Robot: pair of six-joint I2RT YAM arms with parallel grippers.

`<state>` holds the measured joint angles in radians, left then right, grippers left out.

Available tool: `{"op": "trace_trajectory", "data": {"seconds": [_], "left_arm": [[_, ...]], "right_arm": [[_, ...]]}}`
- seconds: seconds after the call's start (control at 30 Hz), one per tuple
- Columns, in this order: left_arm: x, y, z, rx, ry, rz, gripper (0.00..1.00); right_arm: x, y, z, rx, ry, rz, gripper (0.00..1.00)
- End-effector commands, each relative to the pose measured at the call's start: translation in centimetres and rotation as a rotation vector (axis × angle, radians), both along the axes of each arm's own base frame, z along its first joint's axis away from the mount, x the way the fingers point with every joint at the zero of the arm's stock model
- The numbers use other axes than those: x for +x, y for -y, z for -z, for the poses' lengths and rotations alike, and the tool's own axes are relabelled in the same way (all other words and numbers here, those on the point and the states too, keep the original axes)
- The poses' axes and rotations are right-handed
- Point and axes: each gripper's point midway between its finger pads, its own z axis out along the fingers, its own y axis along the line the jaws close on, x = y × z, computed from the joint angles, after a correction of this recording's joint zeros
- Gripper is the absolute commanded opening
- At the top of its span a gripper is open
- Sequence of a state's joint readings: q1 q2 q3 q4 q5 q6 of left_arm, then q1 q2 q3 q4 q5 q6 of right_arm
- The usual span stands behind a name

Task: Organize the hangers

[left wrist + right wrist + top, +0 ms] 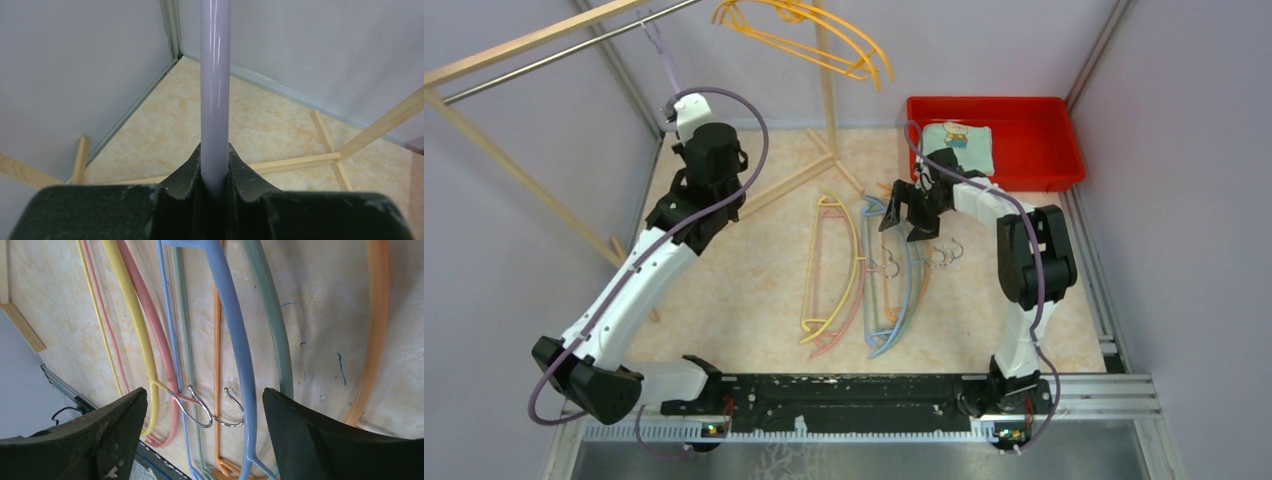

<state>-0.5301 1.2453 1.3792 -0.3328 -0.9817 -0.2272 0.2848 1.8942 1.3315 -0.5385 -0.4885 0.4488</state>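
Note:
My left gripper (676,108) is raised near the rack rail and is shut on a pale purple hanger (664,60). In the left wrist view its bar (215,90) runs straight up out of the shut gripper (215,165). Yellow-orange hangers (819,35) hang at the top. On the floor lie a yellow hanger (856,255), a pink one (832,345), and blue (921,290), green and orange ones. My right gripper (911,212) is open just above them. The right wrist view shows yellow (131,315), pink (152,325), blue (232,325), green (274,325) and orange (377,330) bars and two metal hooks (212,415) between the open gripper (205,412).
A pale wooden rack frame (524,40) with a metal rail (574,50) spans the back left; its post (827,90) and floor braces (794,180) stand mid-back. A red bin (1044,165) holding a folded cloth (959,140) sits at the back right. Walls close in on both sides.

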Motion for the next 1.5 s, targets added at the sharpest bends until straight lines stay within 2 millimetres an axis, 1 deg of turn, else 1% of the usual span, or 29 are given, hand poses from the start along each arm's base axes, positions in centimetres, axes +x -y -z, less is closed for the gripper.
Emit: {"op": "trace_trajectory", "data": {"seconds": [0.0,0.17,0.33,0.4,0.6,0.7,0.73,0.8,0.87,0.93,0.97,1.1,1.17,1.2,1.3,1.47], "left_arm": [[1.0,1.7,0.3,-0.051,-0.014,0.078,0.00],[2.4,4.3,1.3,-0.058,-0.055,0.193,0.00],[4.2,7.1,1.5,-0.059,-0.079,0.294,0.00],[5.1,8.2,1.3,-0.057,-0.089,0.322,0.00],[7.9,11.2,2.3,-0.065,-0.129,0.379,0.00],[8.7,12.5,2.5,-0.075,-0.137,0.402,0.00],[8.7,12.8,2.4,-0.079,-0.135,0.409,0.06],[8.6,13.3,2.0,-0.093,-0.113,0.436,0.26],[8.2,13.4,1.2,-0.100,-0.082,0.463,0.32],[7.7,13.4,0.4,-0.100,-0.058,0.485,0.45],[7.5,13.3,0.1,-0.102,-0.050,0.490,0.56],[6.3,13.5,-1.1,-0.106,-0.023,0.545,0.74],[5.6,13.6,-1.6,-0.105,-0.010,0.579,0.86],[5.2,13.5,-1.9,-0.105,-0.005,0.594,0.91],[3.9,13.6,-2.5,-0.104,0.013,0.644,0.99],[1.0,14.2,-3.4,-0.116,0.061,0.773,1.00]], "right_arm": [[1.8,-0.7,-2.1,0.032,0.078,-0.003,0.85],[1.7,-0.7,-1.7,0.035,0.072,0.008,0.85],[1.8,-0.7,-1.6,0.038,0.071,0.011,0.85],[1.8,-0.8,-1.6,0.038,0.069,0.012,0.85],[1.8,-0.8,-1.5,0.040,0.066,0.012,0.85],[1.7,-0.7,-1.6,0.039,0.068,0.011,0.85],[1.7,-0.7,-1.6,0.038,0.069,0.010,0.86],[1.7,-0.6,-1.6,0.032,0.074,0.010,0.87],[1.6,-0.5,-1.7,0.028,0.081,0.008,0.89],[1.6,-0.4,-1.7,0.025,0.085,0.008,0.89],[1.5,-0.4,-1.7,0.023,0.085,0.007,0.89],[1.7,-0.4,-2.0,0.025,0.092,0.004,0.89],[1.8,-0.4,-2.1,0.025,0.095,0.001,0.89],[1.8,-0.4,-2.2,0.024,0.097,0.000,0.89],[1.8,-0.4,-2.6,0.019,0.105,-0.006,0.89],[1.5,-0.1,-3.1,0.003,0.118,-0.012,0.89]]}}
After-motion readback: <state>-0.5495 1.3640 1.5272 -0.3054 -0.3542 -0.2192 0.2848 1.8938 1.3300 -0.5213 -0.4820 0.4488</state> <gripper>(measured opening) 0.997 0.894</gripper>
